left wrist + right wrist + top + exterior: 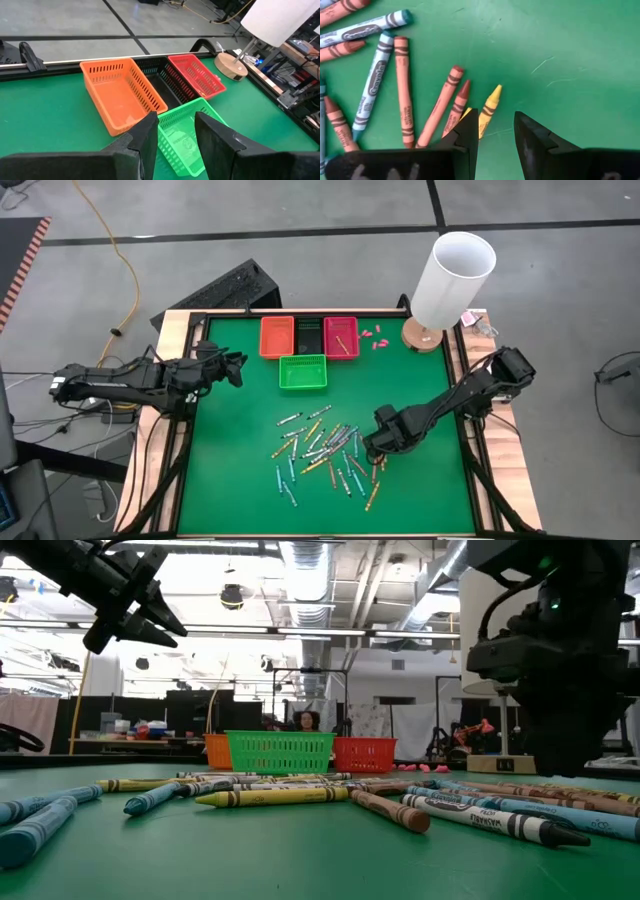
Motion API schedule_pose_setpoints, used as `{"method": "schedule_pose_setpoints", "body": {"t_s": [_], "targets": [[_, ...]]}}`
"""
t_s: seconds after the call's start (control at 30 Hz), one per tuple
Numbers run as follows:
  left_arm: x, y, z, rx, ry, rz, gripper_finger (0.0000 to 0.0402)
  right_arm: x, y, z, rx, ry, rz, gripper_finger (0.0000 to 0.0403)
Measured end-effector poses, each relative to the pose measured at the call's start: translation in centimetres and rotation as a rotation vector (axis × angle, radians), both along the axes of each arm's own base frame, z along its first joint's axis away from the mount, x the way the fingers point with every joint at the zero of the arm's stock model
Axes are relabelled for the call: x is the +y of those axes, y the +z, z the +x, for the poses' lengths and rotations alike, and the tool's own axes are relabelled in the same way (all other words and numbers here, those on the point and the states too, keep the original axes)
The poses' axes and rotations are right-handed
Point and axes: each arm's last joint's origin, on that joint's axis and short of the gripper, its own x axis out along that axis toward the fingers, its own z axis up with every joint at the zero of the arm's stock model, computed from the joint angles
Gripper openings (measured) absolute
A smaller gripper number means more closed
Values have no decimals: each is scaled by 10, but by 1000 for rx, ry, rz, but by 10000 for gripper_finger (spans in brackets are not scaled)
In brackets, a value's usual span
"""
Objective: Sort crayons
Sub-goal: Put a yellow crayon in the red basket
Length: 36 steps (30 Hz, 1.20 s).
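Green table (230,480): low view shows yellow crayon (489,109).

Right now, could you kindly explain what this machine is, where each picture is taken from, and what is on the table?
Two dark robot arms work at a green table. One picture looks straight down, one looks level across the tabletop, and one comes from each wrist. The left gripper hangs open and empty near the baskets: orange basket, black basket, red basket and green basket. The right gripper is open, low over the scattered crayons, its fingers either side of a yellow crayon, not yet gripping. A white lamp stands at the back.
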Motion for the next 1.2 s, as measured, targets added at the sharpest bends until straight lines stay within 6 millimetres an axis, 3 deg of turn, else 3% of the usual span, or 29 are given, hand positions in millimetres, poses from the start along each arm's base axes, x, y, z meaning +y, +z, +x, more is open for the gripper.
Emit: {"method": "schedule_pose_setpoints", "body": {"t_s": [1.2], "targets": [[0, 0, 0, -3, 0, -3, 119, -7, -9, -2, 15, -6, 20, 118]]}}
